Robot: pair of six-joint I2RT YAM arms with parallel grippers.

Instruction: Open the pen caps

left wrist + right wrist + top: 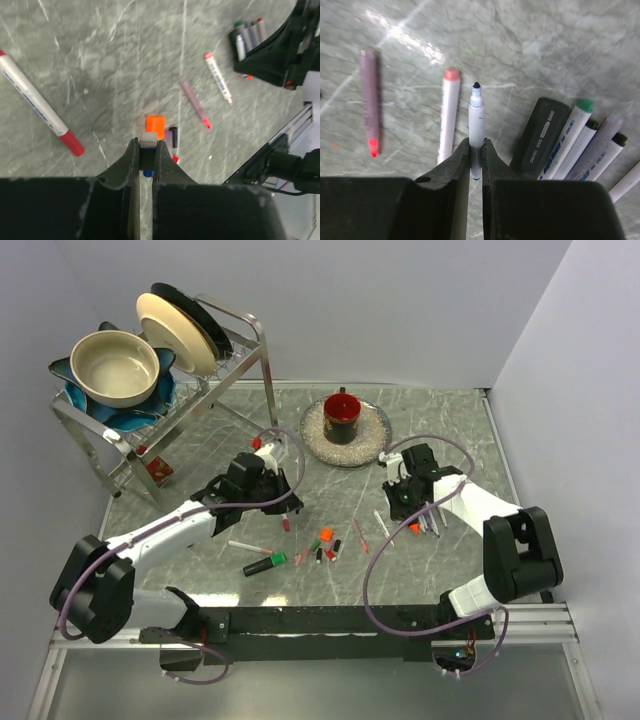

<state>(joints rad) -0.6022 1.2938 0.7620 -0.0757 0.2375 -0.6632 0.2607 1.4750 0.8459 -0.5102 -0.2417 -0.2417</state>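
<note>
The left gripper point(147, 146) has its jaws nearly together, pinching a small white-and-blue plastic piece point(148, 140); whether it is a cap I cannot tell. The right gripper point(476, 145) pinches a slim white pen point(476, 117) by its barrel, the dark tip bare. The left wrist and overhead views both show a boxy orange plastic cap point(155, 123) on the glossy marbled grey-green tabletop point(100, 60), just beyond the fingers. The overhead view shows the loose pen caps point(325, 537) scattered between the arms. Both wrist views show a thick matt black marker point(542, 135) beside a green-capped white pen point(577, 120).
</note>
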